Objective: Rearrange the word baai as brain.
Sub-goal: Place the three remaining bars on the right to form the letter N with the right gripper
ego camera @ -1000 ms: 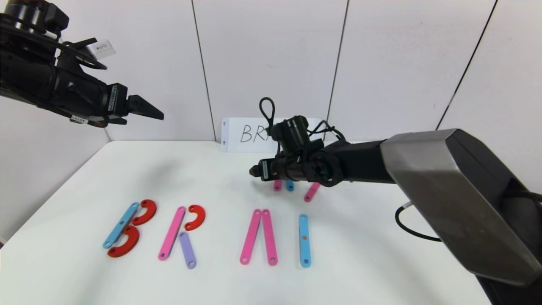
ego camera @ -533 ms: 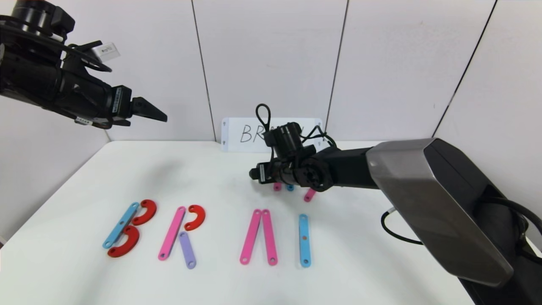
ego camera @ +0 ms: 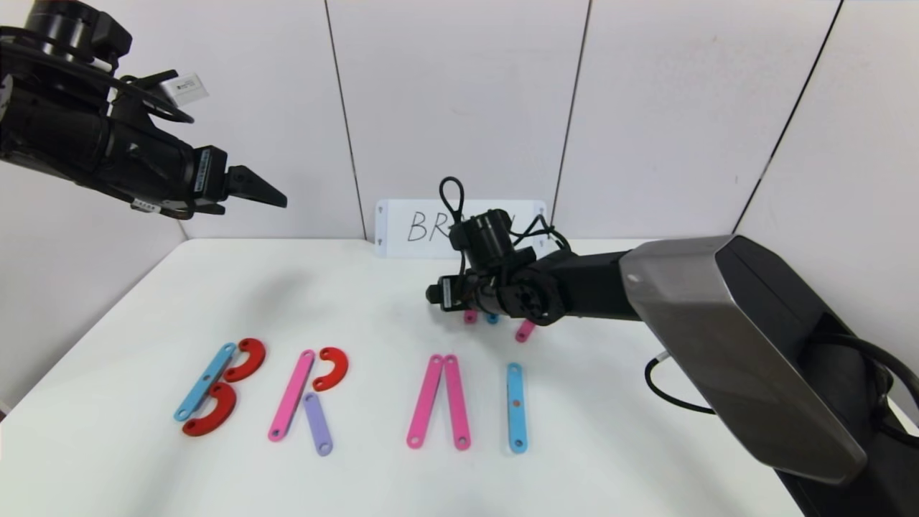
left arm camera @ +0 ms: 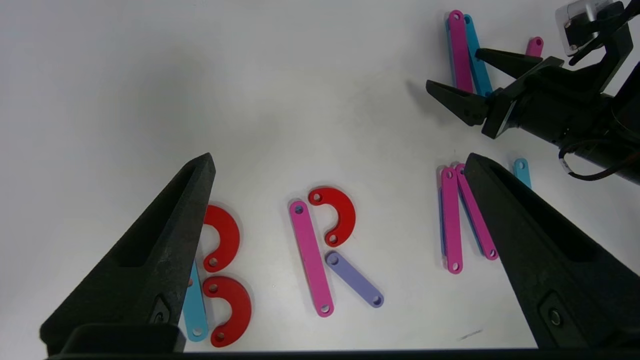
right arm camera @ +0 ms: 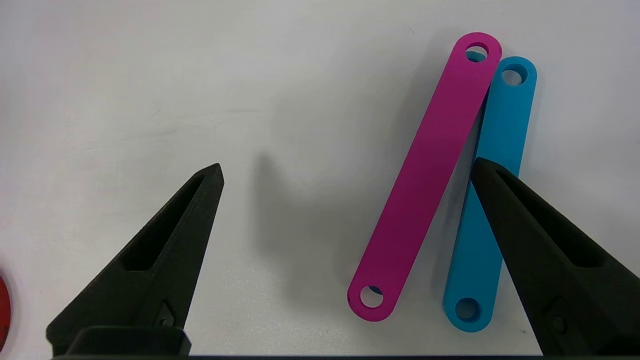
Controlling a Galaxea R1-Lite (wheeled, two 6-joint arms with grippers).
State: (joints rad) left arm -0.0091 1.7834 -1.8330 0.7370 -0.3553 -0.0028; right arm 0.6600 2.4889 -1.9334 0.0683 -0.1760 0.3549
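The right gripper (ego camera: 433, 294) hovers low over the far middle of the white table (ego camera: 610, 431), its jaws spread wide and holding nothing. Directly under it lie spare pieces: a magenta bar (right arm camera: 425, 175) leaning over a blue bar (right arm camera: 492, 200) so that their far ends touch, with a third pink bar (ego camera: 525, 330) just beside them. In the right wrist view the magenta bar sits between the two fingers, nearer one of them, and the blue bar runs partly beneath that finger.

The row of plastic letters (ego camera: 352, 395) lies nearer the robot, well apart from the right gripper. From the robot's left it reads:
- B: blue bar (ego camera: 204, 380) with two red curves (ego camera: 248, 359) touching it
- R: pink bar (ego camera: 291, 395), red curve (ego camera: 332, 368), purple bar (ego camera: 316, 424)
- two pink bars (ego camera: 439, 401) meeting at the far end
- I: single blue bar (ego camera: 516, 406)

The left gripper (ego camera: 251, 188) hangs high above the table's left side, jaws apart and empty.

A white card (ego camera: 409, 226) stands against the wall behind the right arm. No containers are present
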